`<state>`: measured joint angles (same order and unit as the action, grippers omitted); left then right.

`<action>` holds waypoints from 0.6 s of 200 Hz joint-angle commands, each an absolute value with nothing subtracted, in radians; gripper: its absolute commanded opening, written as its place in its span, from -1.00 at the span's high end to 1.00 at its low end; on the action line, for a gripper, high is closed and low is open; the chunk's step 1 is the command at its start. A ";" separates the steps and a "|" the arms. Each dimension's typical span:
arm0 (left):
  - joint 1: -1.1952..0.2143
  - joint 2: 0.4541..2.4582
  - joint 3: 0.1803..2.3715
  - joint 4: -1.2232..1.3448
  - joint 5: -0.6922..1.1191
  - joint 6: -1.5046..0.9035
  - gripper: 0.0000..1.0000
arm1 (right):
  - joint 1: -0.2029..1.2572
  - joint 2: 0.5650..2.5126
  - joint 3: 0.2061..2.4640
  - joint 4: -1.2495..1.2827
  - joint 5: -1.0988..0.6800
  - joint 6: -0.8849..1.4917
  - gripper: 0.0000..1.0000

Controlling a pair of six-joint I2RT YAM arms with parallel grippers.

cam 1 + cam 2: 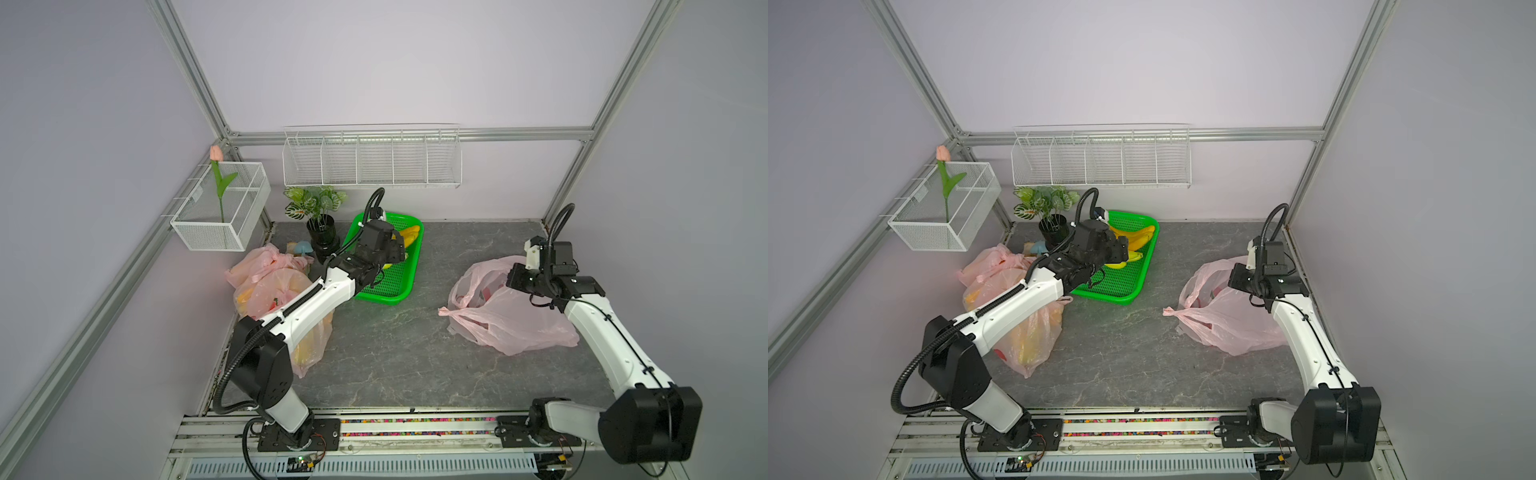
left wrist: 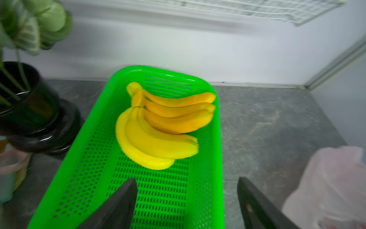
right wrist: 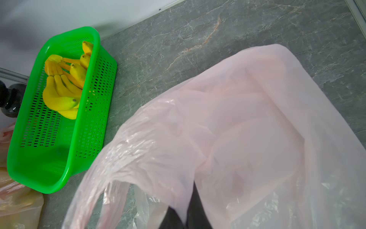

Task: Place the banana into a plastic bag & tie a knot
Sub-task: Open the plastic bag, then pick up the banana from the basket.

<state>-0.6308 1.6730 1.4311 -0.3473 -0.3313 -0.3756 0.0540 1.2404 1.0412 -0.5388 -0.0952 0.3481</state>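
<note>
Two bunches of bananas (image 2: 158,142) lying in the far half of a green basket (image 2: 89,158) on the table (image 1: 395,361), the yellower bunch nearer the arm, the more orange one behind and touching it. Over the basket's bare end, the left gripper (image 2: 187,179), jaws spread wide, nothing between them, short of the fruit and not touching it. Well apart, toward the right side of the table, a thin pink plastic bag (image 1: 511,328), crumpled, mouth turned toward the basket. At the bag's raised rim, the right gripper (image 1: 513,282), closed tight and pinching the film; in the right wrist view, pink plastic draped over it. Under and beside the left arm, filled pink bags (image 1: 266,291). Just beside the basket, a potted plant (image 1: 320,224).
</note>
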 commanded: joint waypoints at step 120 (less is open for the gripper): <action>-0.488 2.190 1.890 -0.675 -0.354 -0.662 -0.31 | 0.057 1.130 0.887 -0.454 -0.200 0.363 0.86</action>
<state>-0.4881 2.1654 1.8481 -0.6228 -0.3576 -0.5987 0.0540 1.1351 0.9073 -0.4847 -0.1635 0.3557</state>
